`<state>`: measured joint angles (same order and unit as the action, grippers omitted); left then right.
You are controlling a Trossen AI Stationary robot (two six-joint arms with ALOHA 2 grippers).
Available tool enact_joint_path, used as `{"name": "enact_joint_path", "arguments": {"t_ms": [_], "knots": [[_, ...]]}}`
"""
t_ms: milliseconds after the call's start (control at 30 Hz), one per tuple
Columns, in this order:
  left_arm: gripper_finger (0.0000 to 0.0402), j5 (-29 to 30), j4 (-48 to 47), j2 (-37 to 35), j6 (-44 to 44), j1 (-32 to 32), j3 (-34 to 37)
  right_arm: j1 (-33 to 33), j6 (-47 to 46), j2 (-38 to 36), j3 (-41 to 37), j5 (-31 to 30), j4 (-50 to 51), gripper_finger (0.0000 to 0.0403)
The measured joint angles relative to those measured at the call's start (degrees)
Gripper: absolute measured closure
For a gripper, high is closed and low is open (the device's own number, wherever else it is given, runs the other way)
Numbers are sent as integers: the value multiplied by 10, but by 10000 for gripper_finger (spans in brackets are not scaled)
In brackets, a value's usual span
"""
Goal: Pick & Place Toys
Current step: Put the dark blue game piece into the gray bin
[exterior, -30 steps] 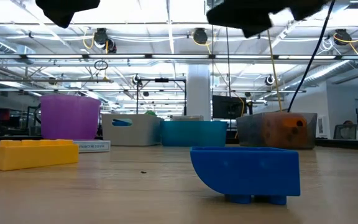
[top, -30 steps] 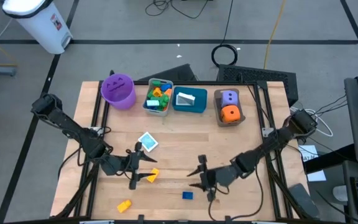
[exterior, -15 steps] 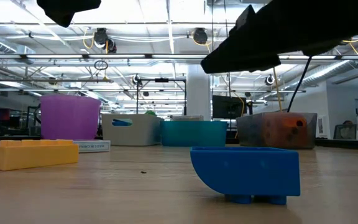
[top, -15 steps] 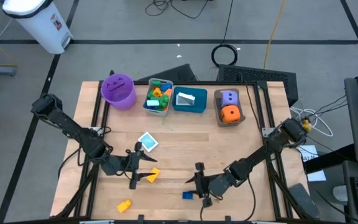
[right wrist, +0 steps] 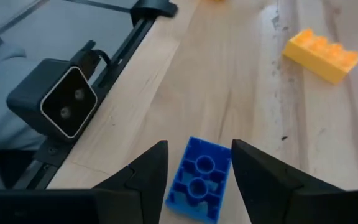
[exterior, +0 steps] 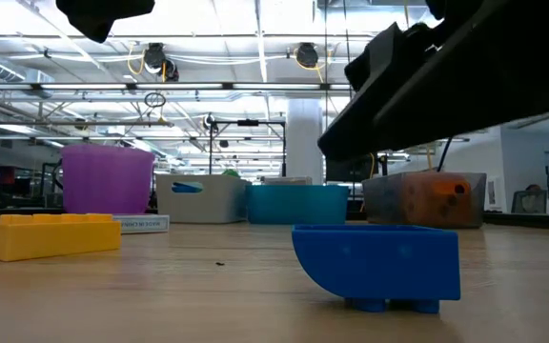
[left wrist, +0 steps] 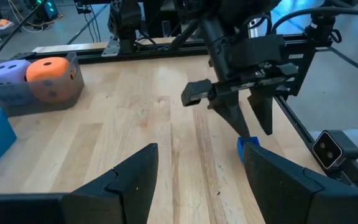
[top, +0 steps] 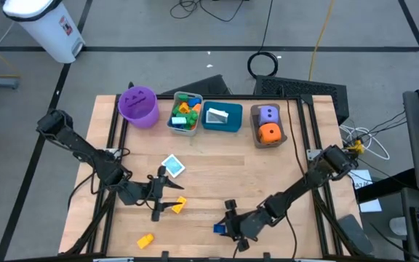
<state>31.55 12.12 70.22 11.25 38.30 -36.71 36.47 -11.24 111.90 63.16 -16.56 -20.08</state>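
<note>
Right gripper [top: 230, 227] low over the blue brick [top: 219, 228] near the table's [top: 282, 175] front edge; wrist view shows its fingers [right wrist: 138, 180] apart, one on each side of the brick [right wrist: 199, 179], which lies studs-down with its hollow underside up — not yet clamped, brick resting on the wood; low view confirms the brick [exterior: 377, 267] sits on the table with the dark arm just above it.

Left gripper [top: 156, 196] waits over the table's left-middle; fingers [left wrist: 126, 183] apart, nothing between them; orange brick [top: 177, 205] just beside it, card [top: 172, 166] a little farther back.

Progress — judged partly done: grey bin [top: 172, 122] holds a heap of mixed bricks; teal bin [top: 233, 124] holds a flat white card; brown bin [top: 257, 138] holds the purple die [top: 268, 114] and the orange die [top: 269, 132]; purple bucket [top: 137, 106] at the back left, contents not seen.

Left on the table: blue brick, orange brick, yellow brick [top: 145, 239] at the front left, one card; four loose items.

Step in hand, as I read it: grasp of the blue brick; next call is to close the fingers squarely on its sides and carry it to the grey bin; risk — brick sits close to the edge and may skid.
</note>
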Motion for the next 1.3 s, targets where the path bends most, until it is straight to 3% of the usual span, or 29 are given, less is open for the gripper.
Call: {"name": "enact_joint_path", "arguments": {"t_ms": [400, 767, 1033, 1300], "knots": [[158, 0, 0, 0, -2, 0, 0, -16, -30, 0, 0, 20, 17, 161], [158, 0, -1, 0, -2, 0, 0, -28, -50, 31, 0, 78, 11, 94], [158, 0, -1, 0, -2, 0, 0, -40, -46, 33, 0, 67, 20, 95], [158, 0, -4, 0, 0, 0, 0, -53, -74, 33, 0, 46, 58, 149]]}}
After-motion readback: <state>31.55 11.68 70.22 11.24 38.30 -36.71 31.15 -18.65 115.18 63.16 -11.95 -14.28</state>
